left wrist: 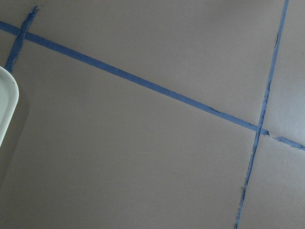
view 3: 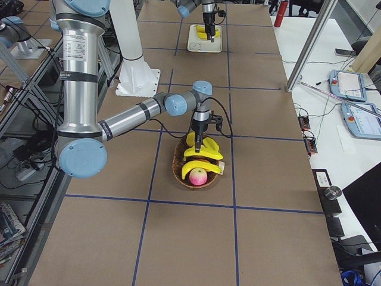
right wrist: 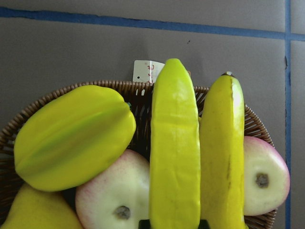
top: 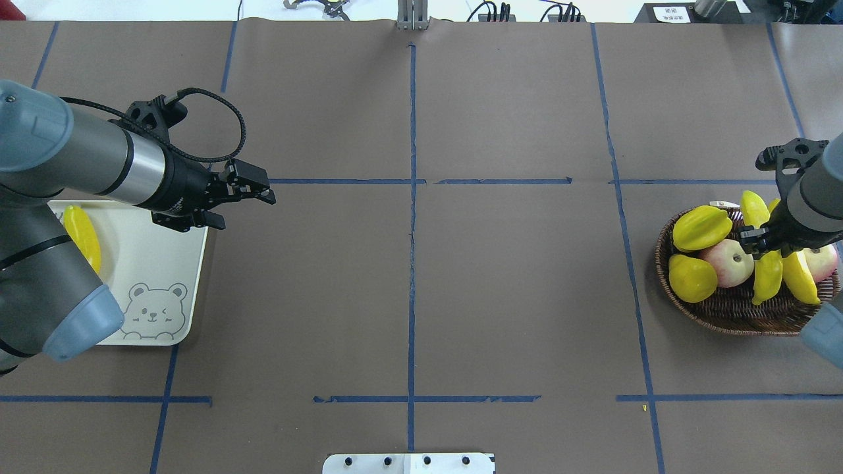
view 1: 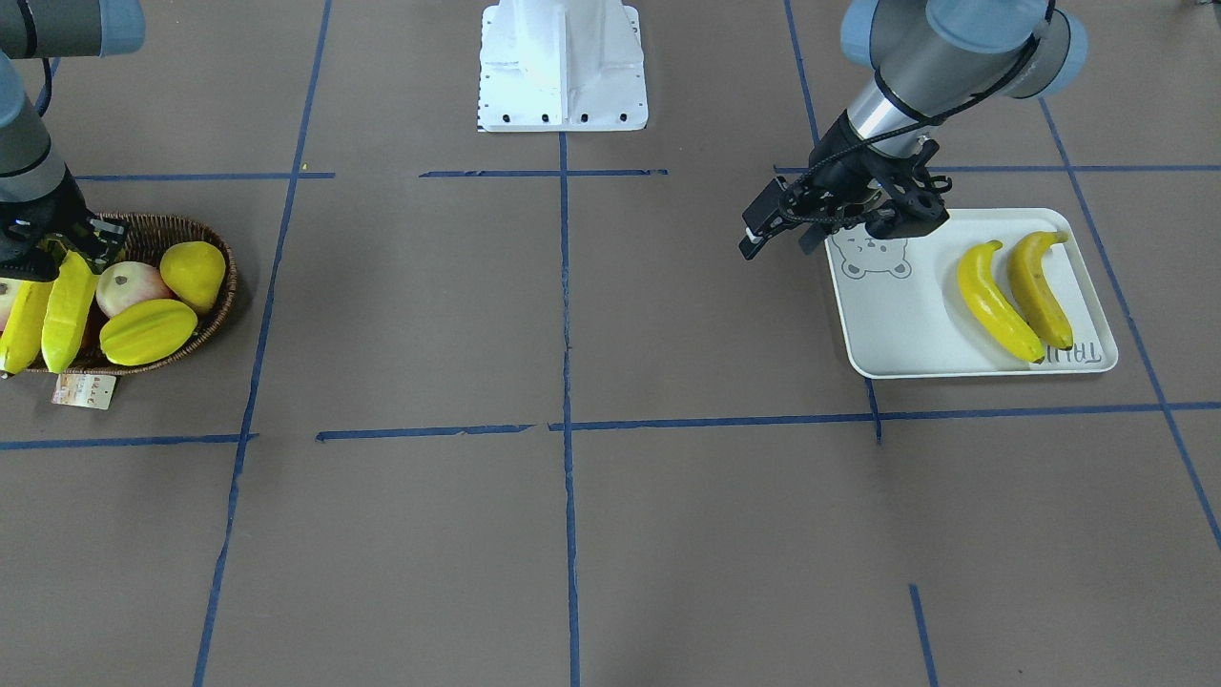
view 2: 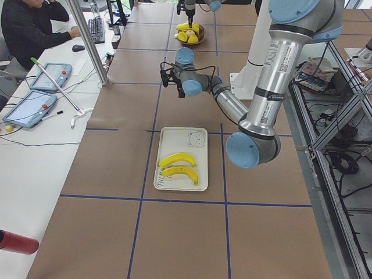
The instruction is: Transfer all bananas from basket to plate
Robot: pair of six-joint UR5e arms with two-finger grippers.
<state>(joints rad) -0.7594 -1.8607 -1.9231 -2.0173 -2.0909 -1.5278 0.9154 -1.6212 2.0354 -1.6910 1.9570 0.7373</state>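
Two bananas [view 1: 997, 303] [view 1: 1040, 288] lie side by side on the white bear plate [view 1: 897, 324]. My left gripper [top: 267, 189] hovers over the table just beside the plate's edge, open and empty. Two more bananas rest in the wicker basket [top: 731, 316]. My right gripper [top: 761, 242] reaches down into the basket and is shut on one banana [right wrist: 174, 152] near its end. The other banana [right wrist: 224, 152] lies right beside it. I cannot tell whether the gripped banana is lifted off the fruit under it.
The basket also holds a star fruit [view 1: 148, 331], a yellow pear-shaped fruit [view 1: 194, 272] and apples [view 1: 129, 286]. A paper tag [view 1: 84, 389] lies by its rim. The robot base [view 1: 563, 67] stands at the table's middle edge. Blue tape lines cross the brown table.
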